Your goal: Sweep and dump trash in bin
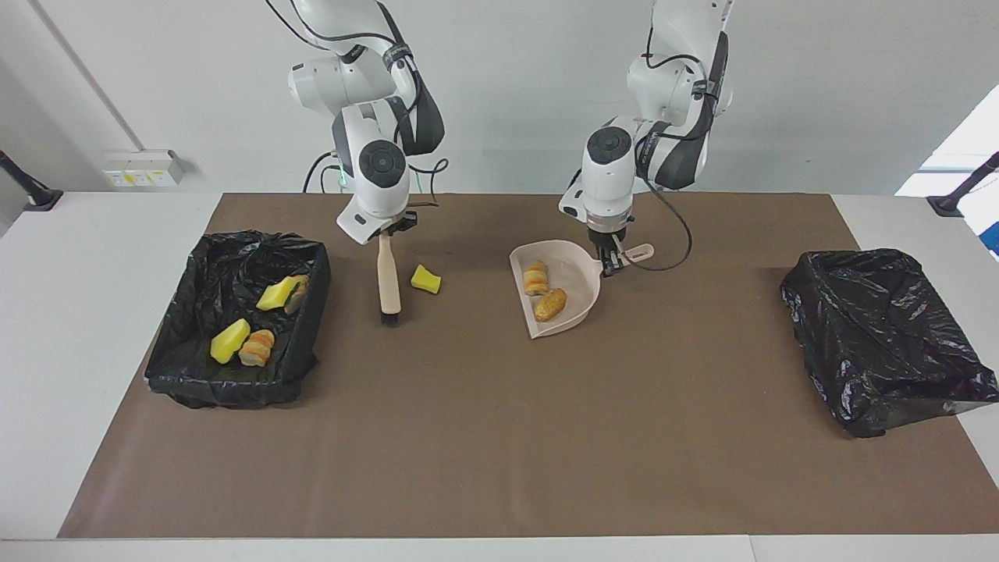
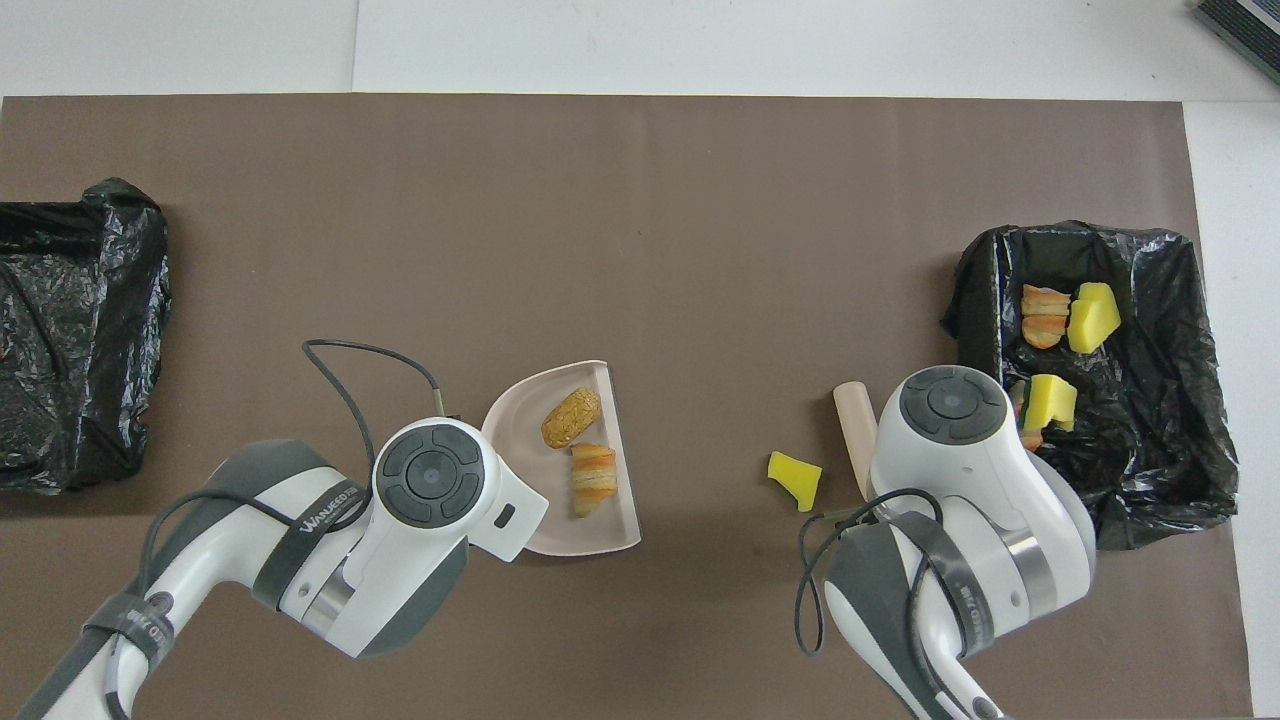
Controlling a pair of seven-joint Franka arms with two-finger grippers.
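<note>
My right gripper (image 1: 387, 231) is shut on the top of the beige brush (image 1: 386, 275). The brush hangs bristles down, low over the mat, beside a loose yellow sponge piece (image 1: 425, 279). The sponge lies between the brush and the beige dustpan (image 1: 575, 275). My left gripper (image 1: 611, 261) is shut on the dustpan's handle. Two bread-like lumps (image 1: 536, 277) (image 1: 550, 304) lie in the pan. In the overhead view the sponge (image 2: 795, 479), brush handle (image 2: 853, 425) and dustpan (image 2: 517, 415) show; both grippers are hidden under their wrists.
A black-lined bin (image 1: 226, 386) at the right arm's end holds yellow sponge pieces (image 1: 229, 341) and bread lumps (image 1: 257, 348). A second black-lined bin (image 1: 882, 336) sits at the left arm's end. A brown mat (image 1: 499, 437) covers the table.
</note>
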